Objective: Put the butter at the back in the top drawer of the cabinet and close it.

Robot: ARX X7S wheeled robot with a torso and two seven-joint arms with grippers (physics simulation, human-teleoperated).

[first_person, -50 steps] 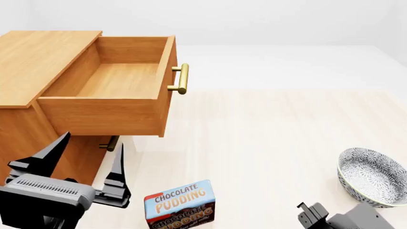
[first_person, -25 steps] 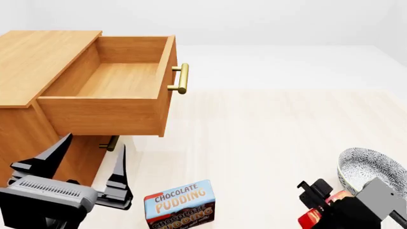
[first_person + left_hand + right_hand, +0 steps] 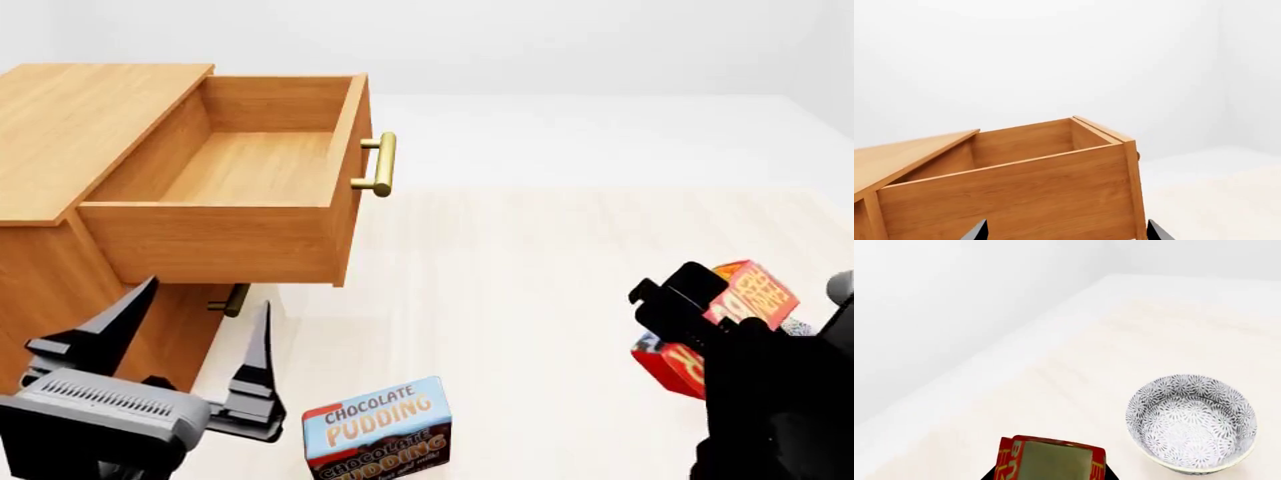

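My right gripper (image 3: 718,312) is shut on the butter (image 3: 750,292), a small red-and-orange carton, and holds it tilted above the floor at the right of the head view. The butter (image 3: 1049,460) fills the space between the jaws of the right gripper (image 3: 1049,476). The cabinet (image 3: 74,130) stands at the left with its top drawer (image 3: 247,170) pulled out and nothing in it; the brass handle (image 3: 382,165) faces right. My left gripper (image 3: 195,325) hangs open below the drawer's front corner. In the left wrist view the left gripper (image 3: 1066,233) points at the drawer's side wall (image 3: 1021,192).
A blue-and-brown chocolate pudding box (image 3: 378,430) stands on the pale floor next to the left gripper. A patterned bowl (image 3: 1191,422) sits on the floor beneath and beside the held butter. The second drawer's handle (image 3: 230,300) shows under the open drawer.
My right gripper has risen from the bottom right corner with the butter in it, coming up in front of the bowl. The left gripper has barely shifted.
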